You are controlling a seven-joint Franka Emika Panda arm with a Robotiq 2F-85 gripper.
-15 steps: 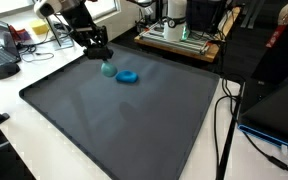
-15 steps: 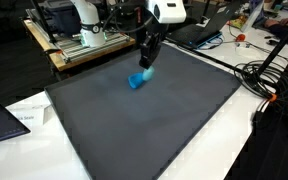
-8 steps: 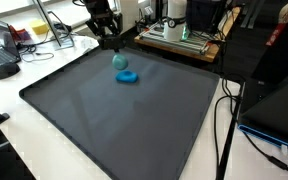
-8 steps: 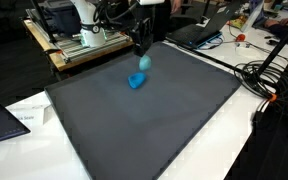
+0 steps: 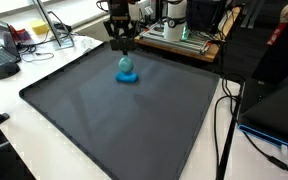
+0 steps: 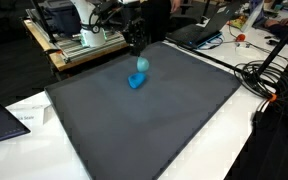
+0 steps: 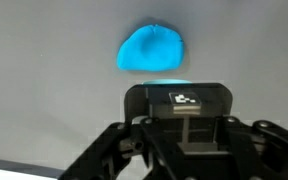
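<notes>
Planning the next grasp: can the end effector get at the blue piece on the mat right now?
Probably not to grasp: the end effector hangs right above the blue piece with nothing between but the ball it seems to hold.

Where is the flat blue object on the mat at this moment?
In both exterior views the flat blue object lies on the dark mat toward its far edge, just beneath the teal object held by the gripper.

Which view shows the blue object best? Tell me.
The wrist view: the blue object sits large in its upper middle, seen from above. Both exterior views show it small, just beneath the ball in the gripper.
</notes>
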